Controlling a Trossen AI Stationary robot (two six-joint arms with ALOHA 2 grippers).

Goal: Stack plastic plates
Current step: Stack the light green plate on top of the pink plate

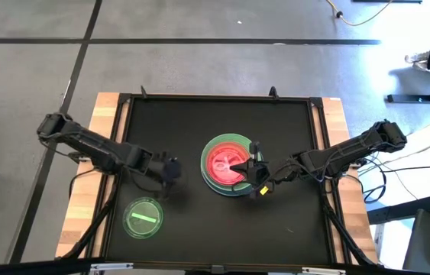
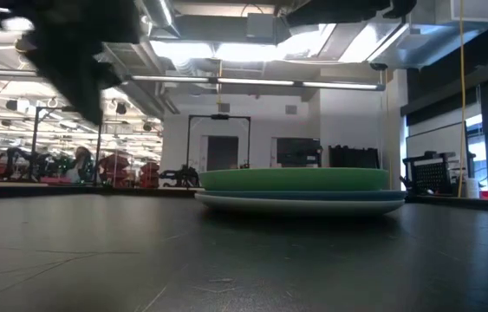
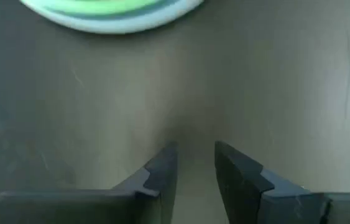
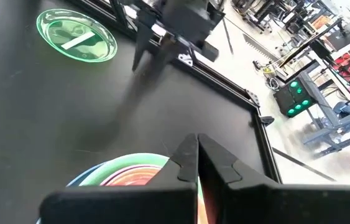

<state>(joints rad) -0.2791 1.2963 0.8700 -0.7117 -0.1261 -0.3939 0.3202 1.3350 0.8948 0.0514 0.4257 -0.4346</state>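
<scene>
Stack nearly done, one small green plate left out by the front-left corner

The right gripper point(image 1: 254, 169) sits over the plate stack point(image 1: 228, 164) a bit right of the table's centre, jaws pinched nearly together on the raised bar of the pink plate point(image 1: 224, 163), my guess being it's setting that one on top so the small stuff ends up above the big green plate point(image 2: 294, 179) and the pale one under it; the left gripper point(image 1: 170, 169) hangs just left of the stack over bare mat, fingers point(image 3: 162, 174) slightly parted with nothing between them; the translucent green plate point(image 1: 143, 217) lies alone near the front-left corner, well apart from the stack, with plenty of open table point(image 1: 291, 229) around it and the frame rail close on its left.
</scene>
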